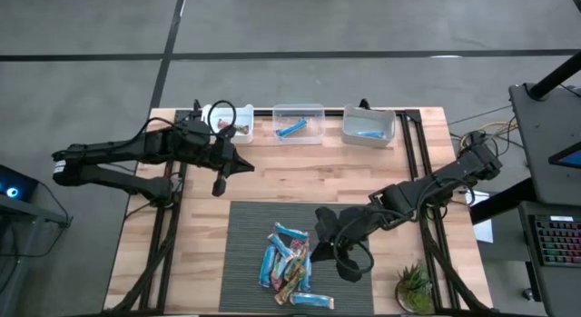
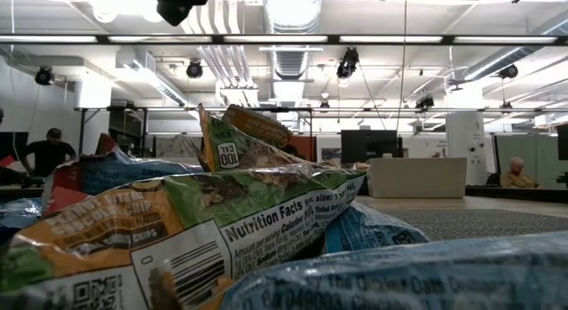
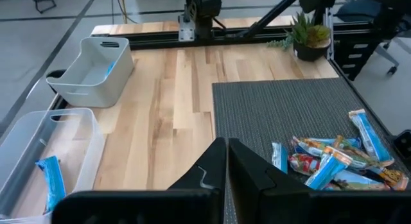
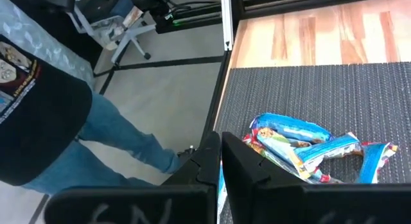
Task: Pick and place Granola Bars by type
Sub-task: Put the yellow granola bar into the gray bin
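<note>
The heap of granola bars [image 1: 290, 267] lies low and centre in the high view on the grey mat [image 1: 245, 226], just left of the empty, closed right gripper [image 1: 320, 219], while the closed left gripper [image 1: 243, 164] waits well apart at upper left.

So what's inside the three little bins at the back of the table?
The middle bin holds one blue bar. The right bin holds something blue too. The left bin is partly covered by the left arm, so its contents are unclear.

Three bins [image 1: 298, 123]; about nine bars [image 1: 289, 267] on mat; one plant [image 1: 415, 287].
</note>
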Available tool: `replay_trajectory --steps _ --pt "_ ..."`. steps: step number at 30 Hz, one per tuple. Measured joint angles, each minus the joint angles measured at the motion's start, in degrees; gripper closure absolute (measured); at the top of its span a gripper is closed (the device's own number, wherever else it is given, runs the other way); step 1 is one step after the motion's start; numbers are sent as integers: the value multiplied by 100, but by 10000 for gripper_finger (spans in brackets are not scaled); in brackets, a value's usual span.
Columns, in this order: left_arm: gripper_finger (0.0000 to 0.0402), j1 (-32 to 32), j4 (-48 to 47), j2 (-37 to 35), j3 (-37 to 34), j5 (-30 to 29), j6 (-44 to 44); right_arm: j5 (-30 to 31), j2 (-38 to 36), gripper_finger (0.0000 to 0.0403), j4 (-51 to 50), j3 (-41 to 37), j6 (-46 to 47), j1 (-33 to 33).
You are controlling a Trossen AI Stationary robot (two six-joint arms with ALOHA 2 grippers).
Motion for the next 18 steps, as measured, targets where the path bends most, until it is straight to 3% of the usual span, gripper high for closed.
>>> replay_trajectory --steps 12,18 --pt "401 -8 -2 212 0 -4 -494 -2 9 394 86 0 15 8" --pt "401 -8 -4 219 -1 597 -327 -2 9 394 84 0 15 8"
